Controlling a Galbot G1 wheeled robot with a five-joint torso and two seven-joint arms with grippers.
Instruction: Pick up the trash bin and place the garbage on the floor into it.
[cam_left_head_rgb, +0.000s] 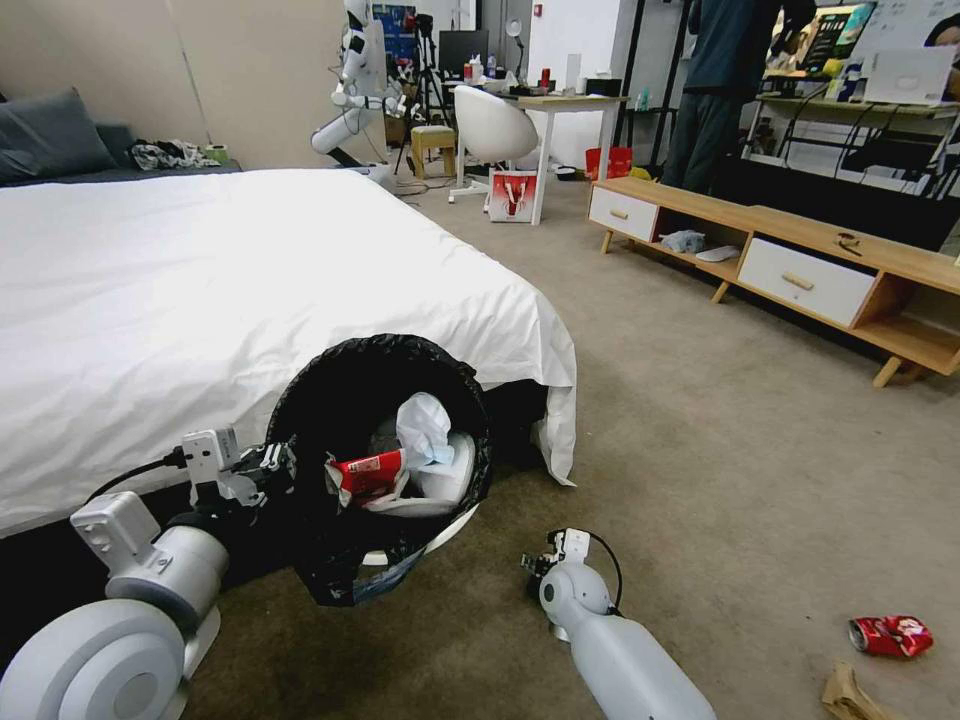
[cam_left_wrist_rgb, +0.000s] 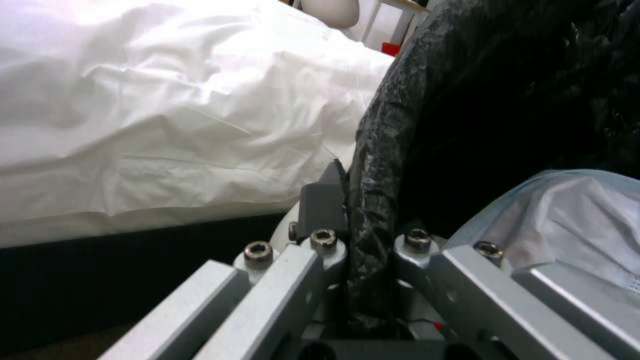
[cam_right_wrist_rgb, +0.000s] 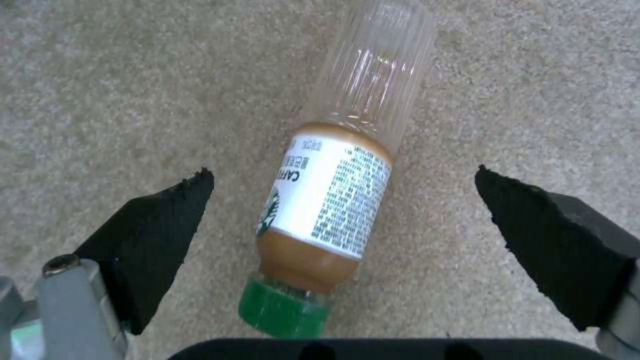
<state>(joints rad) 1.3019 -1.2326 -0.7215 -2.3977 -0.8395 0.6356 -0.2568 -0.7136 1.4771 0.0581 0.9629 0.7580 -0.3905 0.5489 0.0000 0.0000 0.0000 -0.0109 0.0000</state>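
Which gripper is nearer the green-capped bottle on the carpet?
Right. The right gripper hangs open directly over the green-capped bottle; the left gripper is off clamping the trash bin rim.

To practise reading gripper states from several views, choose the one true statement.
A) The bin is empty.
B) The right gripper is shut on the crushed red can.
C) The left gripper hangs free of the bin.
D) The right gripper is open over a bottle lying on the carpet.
D: in the right wrist view the right gripper is open, its pads either side of the green-capped bottle lying on the carpet.
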